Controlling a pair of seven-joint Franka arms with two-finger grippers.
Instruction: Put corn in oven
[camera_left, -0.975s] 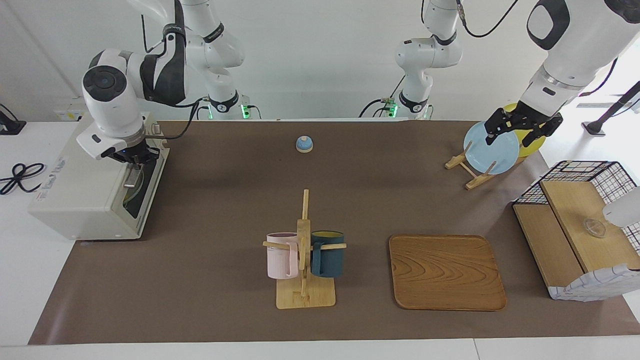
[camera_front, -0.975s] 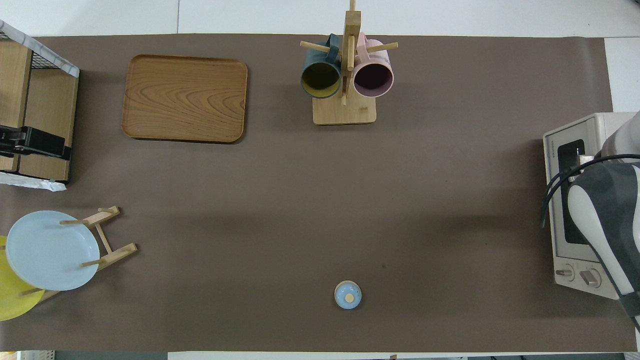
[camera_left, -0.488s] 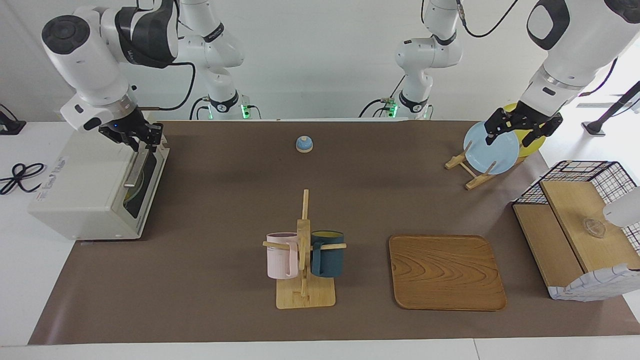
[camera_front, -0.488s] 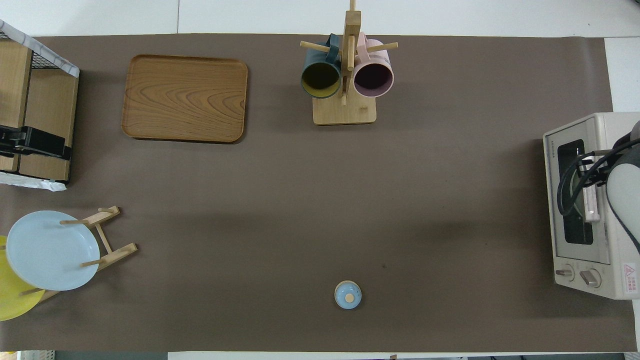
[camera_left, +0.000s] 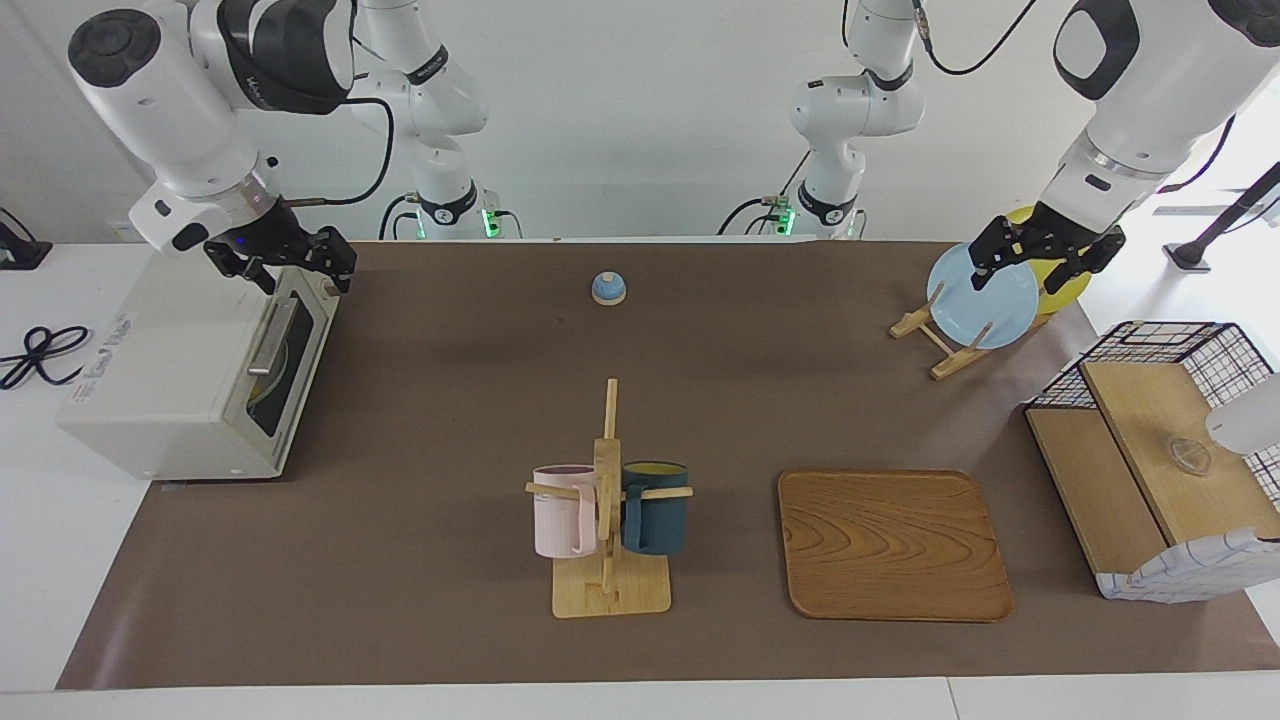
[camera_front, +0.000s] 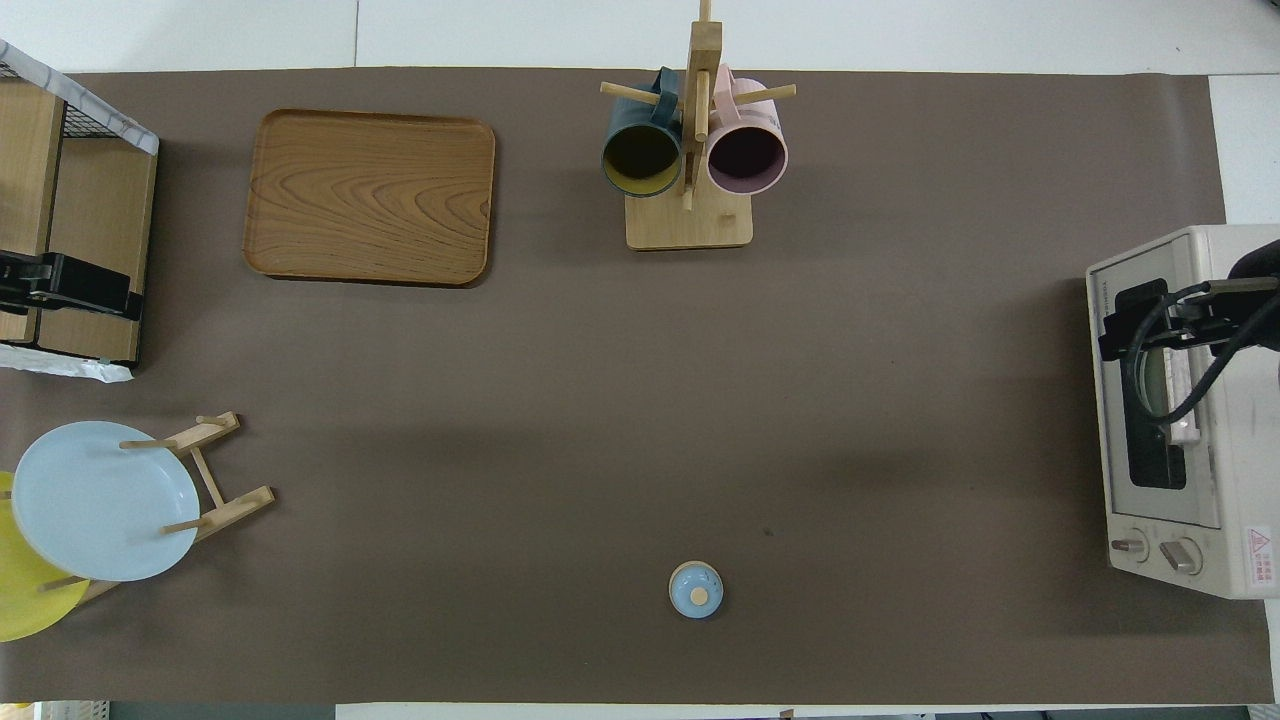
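The cream-white oven (camera_left: 170, 360) stands at the right arm's end of the table, and it also shows in the overhead view (camera_front: 1235, 430). Its dark glass door (camera_left: 272, 385) is shut, with the silver handle (camera_left: 268, 335) up. The corn does not show in either view. Only a pale round shape sits dimly behind the glass. My right gripper (camera_left: 292, 260) is open and empty, in the air just over the oven's top front edge, clear of the handle. It also shows in the overhead view (camera_front: 1175, 318). My left gripper (camera_left: 1035, 262) is open and empty, waiting near the plate rack.
A light blue plate (camera_left: 982, 298) and a yellow plate (camera_left: 1065, 288) stand in a wooden rack at the left arm's end. A wire-and-wood basket box (camera_left: 1160, 450), a wooden tray (camera_left: 890, 545), a mug stand (camera_left: 610, 500) with two mugs and a small blue bell (camera_left: 609, 288) are on the mat.
My right gripper has lifted off the oven's door handle, risen above the oven's top edge, and its fingers have spread. The left arm has not moved.
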